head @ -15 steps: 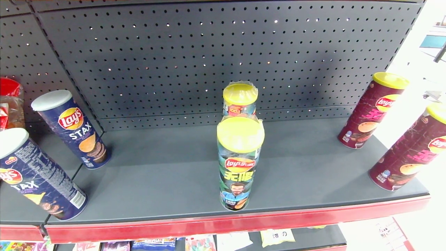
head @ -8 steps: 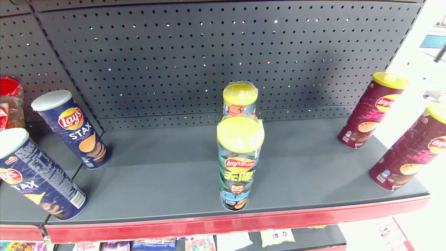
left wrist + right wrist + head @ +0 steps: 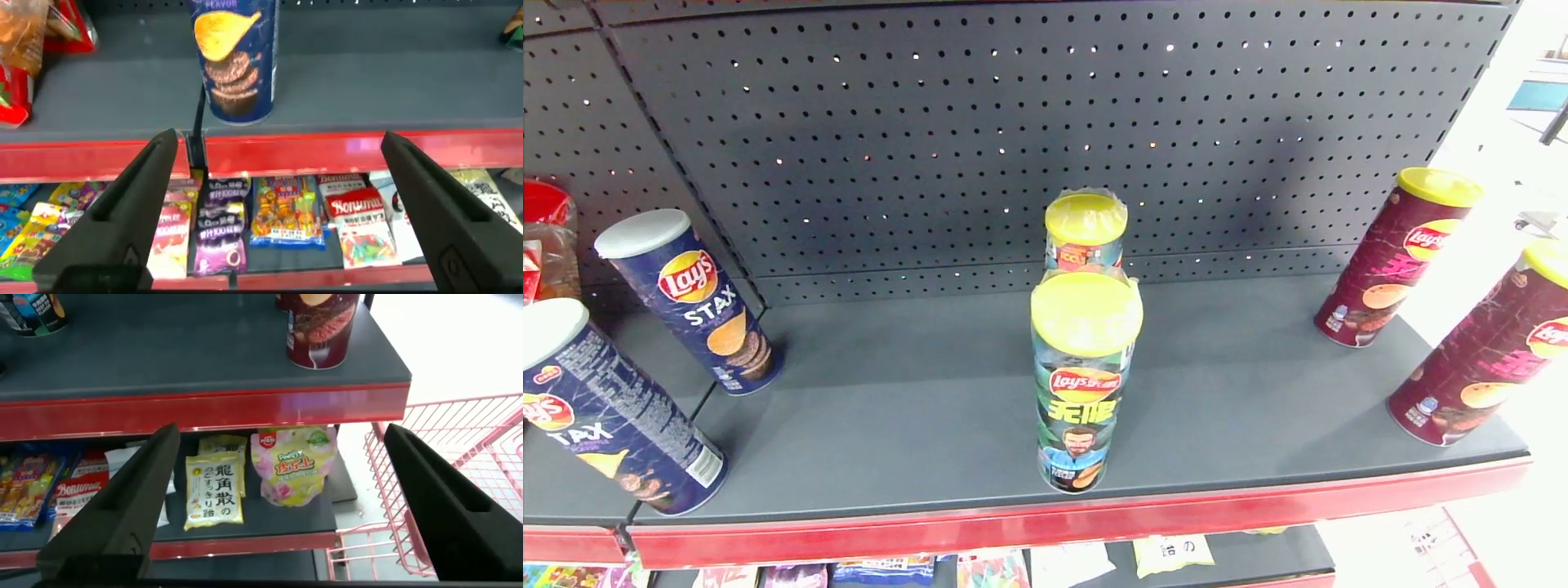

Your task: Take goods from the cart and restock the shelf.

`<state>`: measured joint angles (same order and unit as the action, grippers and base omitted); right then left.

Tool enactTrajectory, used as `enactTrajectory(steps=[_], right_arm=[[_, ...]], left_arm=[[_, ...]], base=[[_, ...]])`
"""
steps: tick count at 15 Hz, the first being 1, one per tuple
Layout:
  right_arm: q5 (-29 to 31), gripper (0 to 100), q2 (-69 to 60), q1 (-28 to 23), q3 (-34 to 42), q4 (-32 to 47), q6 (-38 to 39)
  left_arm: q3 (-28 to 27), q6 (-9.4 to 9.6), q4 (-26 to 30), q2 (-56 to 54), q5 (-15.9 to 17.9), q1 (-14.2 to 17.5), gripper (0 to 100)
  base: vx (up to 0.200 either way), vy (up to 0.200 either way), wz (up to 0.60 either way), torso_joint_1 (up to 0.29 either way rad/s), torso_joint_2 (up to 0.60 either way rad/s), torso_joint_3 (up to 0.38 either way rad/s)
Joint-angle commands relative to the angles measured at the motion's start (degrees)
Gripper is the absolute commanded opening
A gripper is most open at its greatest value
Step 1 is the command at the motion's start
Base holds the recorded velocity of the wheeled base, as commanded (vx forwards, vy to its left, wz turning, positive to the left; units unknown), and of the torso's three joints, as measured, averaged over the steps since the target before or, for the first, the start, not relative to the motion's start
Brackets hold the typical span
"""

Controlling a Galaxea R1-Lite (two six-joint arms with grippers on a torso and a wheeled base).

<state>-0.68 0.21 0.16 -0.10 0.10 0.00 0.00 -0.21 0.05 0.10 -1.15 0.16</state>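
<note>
On the dark shelf stands a green chip can with a yellow lid, and a second one is right behind it. Two blue cans stand at the left and two maroon cans at the right. My left gripper is open and empty, below and in front of the red shelf edge, under a blue can. My right gripper is also open and empty, before the shelf edge near a maroon can. A pink wire cart sits low beside the shelf end.
A perforated back panel closes the shelf behind. The lower shelf holds snack bags and yellow packets. Red-topped packets sit at the far left. Bare shelf lies between the can groups.
</note>
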Motion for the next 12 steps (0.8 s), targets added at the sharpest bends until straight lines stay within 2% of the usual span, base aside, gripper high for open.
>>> enactTrajectory(steps=[1,2,7,10,12], right_arm=[[0.0,100,-0.1,0.0,0.0,0.0,0.0],[0.0,100,-0.1,0.0,0.0,0.0,0.0],[0.0,100,-0.1,0.0,0.0,0.1,0.0],[0.0,100,-0.1,0.0,0.0,0.0,0.1],[0.0,100,-0.1,0.0,0.0,0.0,0.0]], left_arm=[[0.0,0.03,0.0,-0.1,0.0,0.0,100],[0.0,-0.06,0.0,-0.1,0.0,0.0,100],[0.0,-0.06,0.0,-0.1,0.0,0.0,100],[0.0,-0.06,0.0,-0.1,0.0,0.0,100],[0.0,-0.06,0.0,-0.1,0.0,0.0,100]], base=[[-0.200,0.000,0.00,0.022,0.00,0.002],[-0.200,0.000,0.00,0.002,0.00,0.002],[0.000,0.000,0.00,0.000,0.00,0.000],[0.000,0.000,0.60,0.007,0.00,0.002],[0.000,0.000,0.00,0.000,0.00,0.000]])
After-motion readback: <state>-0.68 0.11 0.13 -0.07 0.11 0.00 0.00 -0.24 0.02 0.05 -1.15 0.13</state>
